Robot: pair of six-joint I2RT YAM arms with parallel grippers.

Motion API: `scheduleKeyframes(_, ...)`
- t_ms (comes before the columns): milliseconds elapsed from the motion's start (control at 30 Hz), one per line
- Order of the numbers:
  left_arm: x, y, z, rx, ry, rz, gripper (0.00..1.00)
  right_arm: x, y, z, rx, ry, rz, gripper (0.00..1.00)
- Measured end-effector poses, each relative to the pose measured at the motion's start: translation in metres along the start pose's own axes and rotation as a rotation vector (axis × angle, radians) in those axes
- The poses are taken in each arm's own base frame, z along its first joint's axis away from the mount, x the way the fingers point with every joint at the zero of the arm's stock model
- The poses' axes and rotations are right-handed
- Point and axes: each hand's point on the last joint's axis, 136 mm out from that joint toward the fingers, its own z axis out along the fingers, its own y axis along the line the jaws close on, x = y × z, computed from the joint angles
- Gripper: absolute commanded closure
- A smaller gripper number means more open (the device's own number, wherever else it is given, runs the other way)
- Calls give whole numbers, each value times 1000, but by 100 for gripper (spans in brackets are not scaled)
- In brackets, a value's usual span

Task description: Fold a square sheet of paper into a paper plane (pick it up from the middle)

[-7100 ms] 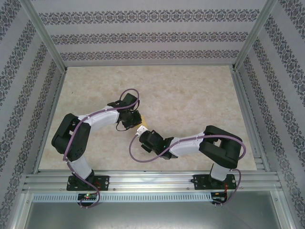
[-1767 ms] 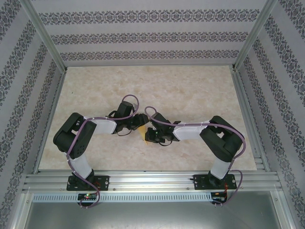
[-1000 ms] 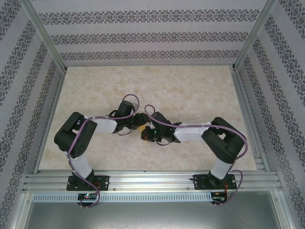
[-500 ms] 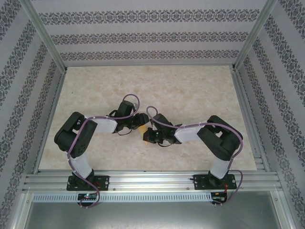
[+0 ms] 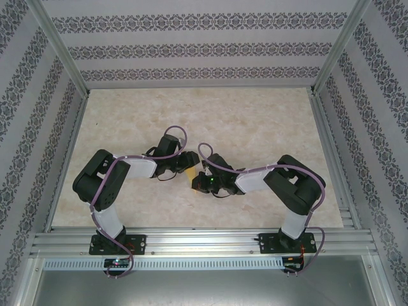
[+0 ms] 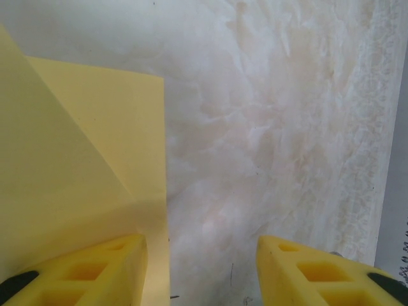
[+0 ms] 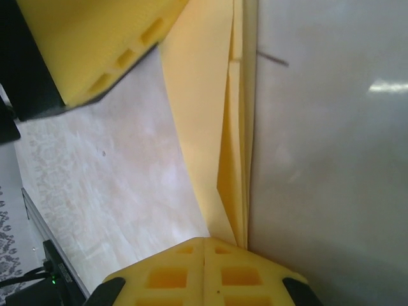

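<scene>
The square sheet of paper [image 5: 190, 172] is yellow and folded into a narrow, layered strip, lying on the table between the two wrists. In the left wrist view the paper [image 6: 76, 159] covers the left side with a diagonal fold. My left gripper [image 6: 201, 258] is open, its left finger [image 6: 95, 268] resting over the paper's edge and its other finger [image 6: 312, 268] over bare table. My right gripper [image 7: 204, 245] is shut, its joined tips lying over the near end of the paper strip [image 7: 210, 127]. From above, the left gripper [image 5: 189, 164] and right gripper [image 5: 199, 182] almost meet.
The marbled beige table [image 5: 255, 121] is walled by patterned panels and an aluminium frame [image 5: 204, 239] along the near edge. In the right wrist view the left gripper's yellow finger [image 7: 95, 44] looms at the top left, close to the paper.
The right wrist has turned, with its gripper staying nearly in place. The left arm has held still and its gripper has opened, while the right gripper's opening looks unchanged.
</scene>
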Motion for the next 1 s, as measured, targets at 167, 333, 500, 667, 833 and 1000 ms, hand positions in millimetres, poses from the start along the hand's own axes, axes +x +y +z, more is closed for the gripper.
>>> scheduleKeyframes(167, 0, 0, 1, -1, 5, -2, 51, 17, -1, 0, 23, 45, -11, 95)
scheduleKeyframes(333, 0, 0, 1, -3, 8, -3, 51, 19, -2, -1, 3, 41, -10, 95)
scheduleKeyframes(500, 0, -1, 1, -2, 10, -3, 51, 29, -6, -11, 6, 57, -2, 94)
scheduleKeyframes(667, 0, -1, 1, -2, 10, -4, 51, 21, 13, -23, -26, 45, -13, 91)
scheduleKeyframes(833, -2, -2, 2, 0, 8, -3, 51, -1, 52, -26, -101, 7, -50, 92)
scheduleKeyframes(1000, -2, -2, 3, -1, 9, -3, 51, -19, 68, -29, -148, -30, -57, 87)
